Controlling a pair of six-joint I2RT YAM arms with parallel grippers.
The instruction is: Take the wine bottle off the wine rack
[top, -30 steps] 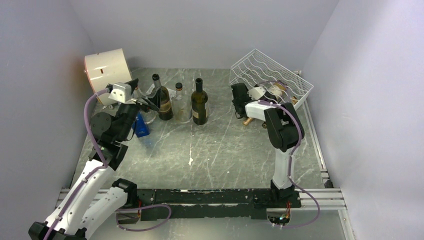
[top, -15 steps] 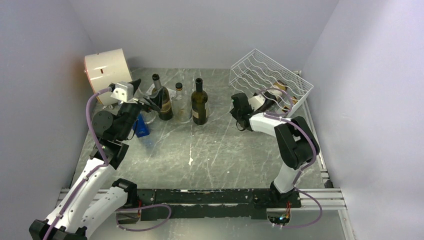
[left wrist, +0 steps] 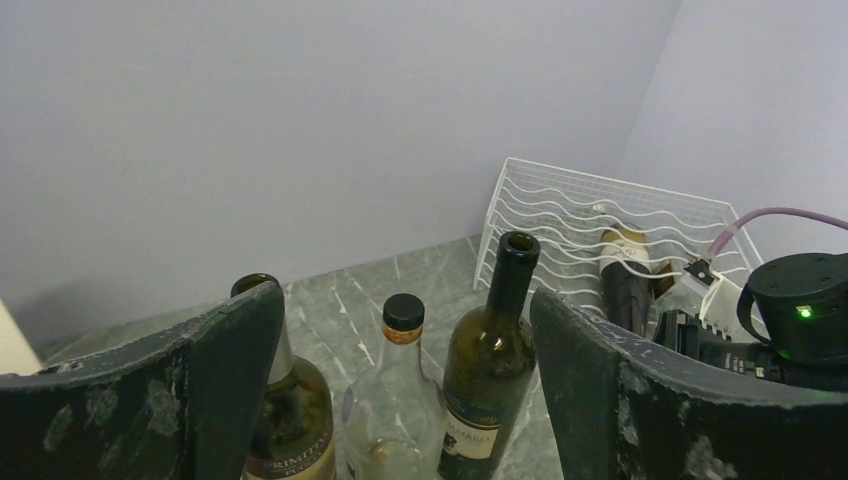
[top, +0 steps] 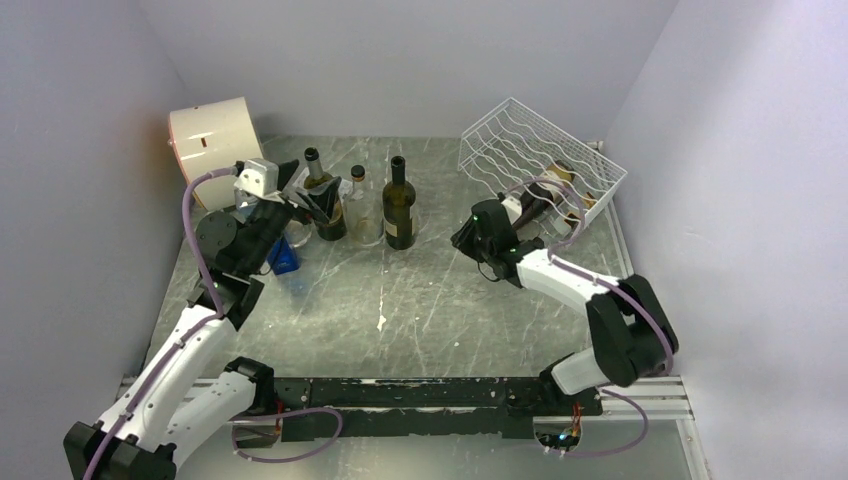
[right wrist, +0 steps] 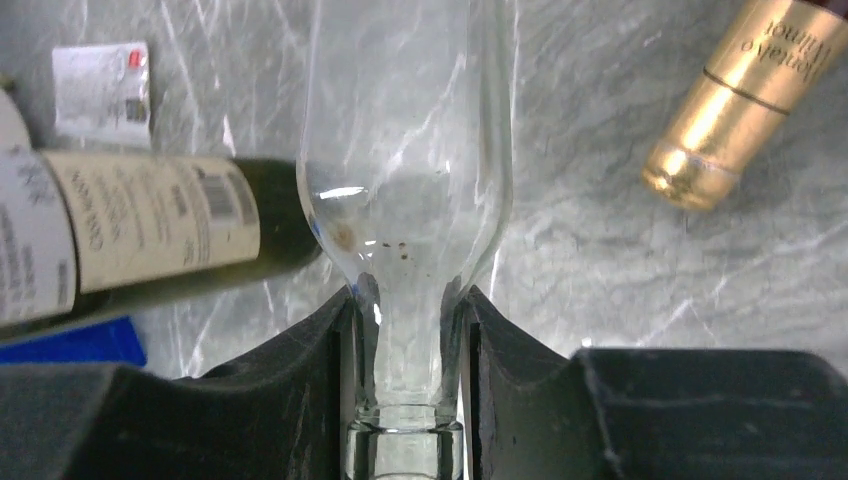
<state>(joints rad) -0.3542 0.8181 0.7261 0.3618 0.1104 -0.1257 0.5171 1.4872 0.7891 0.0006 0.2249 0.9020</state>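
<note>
Right end effector (right wrist: 408,302), clenched on the neck of a clear glass bottle (right wrist: 405,150), sits farther from the wine rack (top: 510,140) than a second ago, bottle apparently free; left end effector (left wrist: 405,295) spread, empty.

Past the wide-spread gripper (left wrist: 405,297) stand three upright bottles (left wrist: 398,410), the wine rack (left wrist: 560,215) behind them.

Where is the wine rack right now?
Top view: the wine rack sits in the far right corner, just beyond the right gripper.
</note>
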